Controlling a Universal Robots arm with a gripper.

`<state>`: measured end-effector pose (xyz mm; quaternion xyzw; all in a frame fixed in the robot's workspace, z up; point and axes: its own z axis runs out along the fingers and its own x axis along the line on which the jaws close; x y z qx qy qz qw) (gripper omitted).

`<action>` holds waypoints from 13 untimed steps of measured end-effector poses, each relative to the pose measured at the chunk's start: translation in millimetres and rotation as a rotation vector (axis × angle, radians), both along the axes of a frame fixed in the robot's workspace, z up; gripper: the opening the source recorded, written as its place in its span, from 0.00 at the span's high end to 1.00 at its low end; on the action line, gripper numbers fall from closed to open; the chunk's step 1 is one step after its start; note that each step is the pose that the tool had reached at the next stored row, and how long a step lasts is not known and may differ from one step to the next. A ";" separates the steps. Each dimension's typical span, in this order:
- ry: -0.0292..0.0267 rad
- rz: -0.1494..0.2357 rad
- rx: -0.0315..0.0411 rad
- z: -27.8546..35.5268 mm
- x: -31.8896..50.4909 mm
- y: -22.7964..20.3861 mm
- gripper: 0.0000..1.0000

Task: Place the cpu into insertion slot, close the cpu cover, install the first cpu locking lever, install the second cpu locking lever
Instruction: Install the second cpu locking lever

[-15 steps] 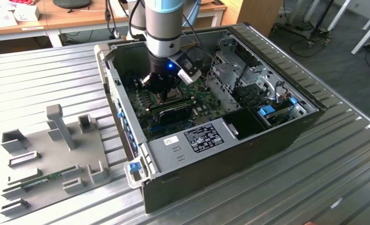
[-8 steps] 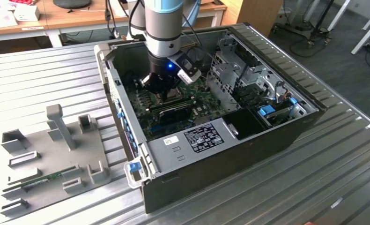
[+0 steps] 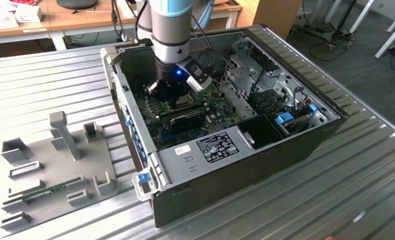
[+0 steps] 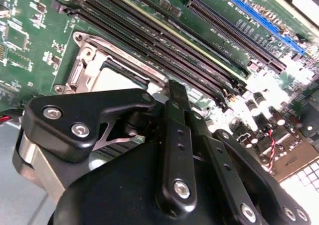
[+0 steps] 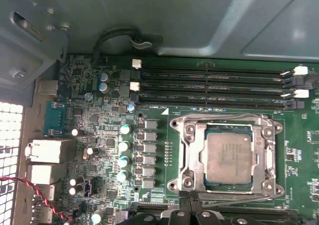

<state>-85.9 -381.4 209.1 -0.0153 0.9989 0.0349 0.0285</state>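
The cpu point(image 5: 229, 158), a flat grey square, lies in the insertion slot point(image 5: 273, 187) on the green board. The cpu cover point(image 5: 188, 155), a silvery frame, lies flat around it, with the chip showing through its window. A thin metal lever point(image 5: 219, 117) runs along the socket's edge nearest the memory slots. My gripper point(image 5: 190, 205) hangs just beside that same edge, fingers together with nothing seen between them. In the second wrist view the gripper point(image 4: 177, 93) stands low over the board, with the cover point(image 4: 87, 68) just behind it. In the exterior view the gripper point(image 3: 174, 97) reaches down inside the open computer case point(image 3: 271, 145).
Long black memory slots point(image 5: 214, 85) run beside the socket, and a row of capacitors point(image 5: 124, 145) stands on its other side. A metal drive cage point(image 3: 264, 85) and the case walls close in around the arm. A grey fixture plate point(image 3: 57, 155) lies on the table at the exterior view's left.
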 end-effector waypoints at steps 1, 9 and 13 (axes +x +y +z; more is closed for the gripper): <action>0.0001 0.000 -0.0001 -0.8 -0.6 0.0 0.90; 0.0002 0.000 -0.0005 -3.2 -3.0 -0.1 0.90; -0.0001 0.000 -0.0002 -3.9 -3.5 -0.1 0.90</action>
